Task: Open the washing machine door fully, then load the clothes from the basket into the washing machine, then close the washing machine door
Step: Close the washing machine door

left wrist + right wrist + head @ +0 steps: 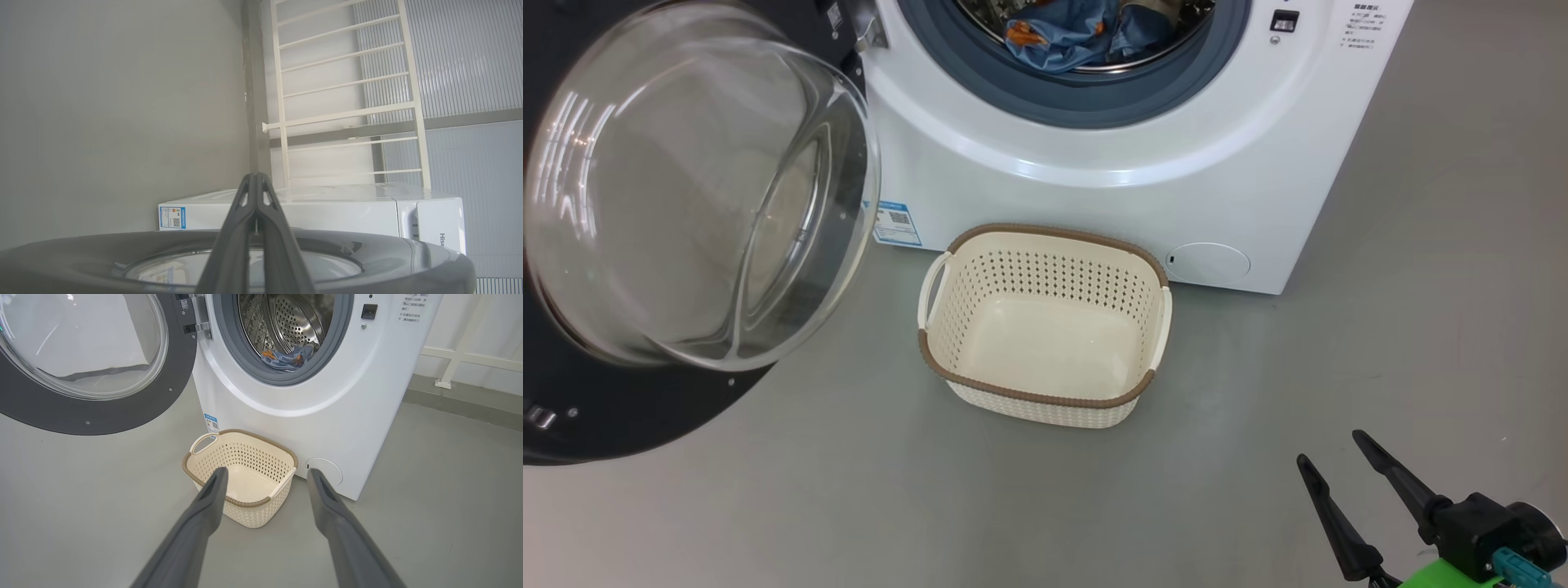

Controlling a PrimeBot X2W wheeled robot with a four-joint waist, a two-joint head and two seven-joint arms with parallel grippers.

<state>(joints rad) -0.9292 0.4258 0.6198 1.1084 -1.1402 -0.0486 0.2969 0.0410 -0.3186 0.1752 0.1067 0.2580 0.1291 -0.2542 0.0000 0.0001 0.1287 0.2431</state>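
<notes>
Two long fingers of my right gripper point(1330, 447) stand wide apart at 5 o'clock in the head view, pointing toward 11 o'clock. Nothing is between them and they touch nothing. They hang above the grey floor point(849, 506), well apart from the basket point(1045, 398). In the right wrist view these fingers frame the basket, but it lies beyond their tips.

My left gripper point(255, 176) is pressed together, its two fingers meeting at the tips, and I see nothing clamped between them. In the left wrist view they lie across the dark outer side of the door point(698, 204), whose rim runs along the bottom from 8 to 4 o'clock. I cannot tell if the fingers touch the door or are only near it.

In the head view the door stands swung open at 9 o'clock, its glass bulging toward the camera. It is hinged on the left side of the machine point(1111, 180), which is at 12 o'clock. The clothes point(1066, 37) lie at the bottom of the drum point(294, 322), blue fabric with orange marks, just behind the grey-blue gasket point(1078, 102).

The basket stands upright and empty on the floor at the centre, just in front of the machine. From the basket, the filter cover point(1209, 263) is at 2 o'clock and the label point(897, 222) at 10 o'clock.
</notes>
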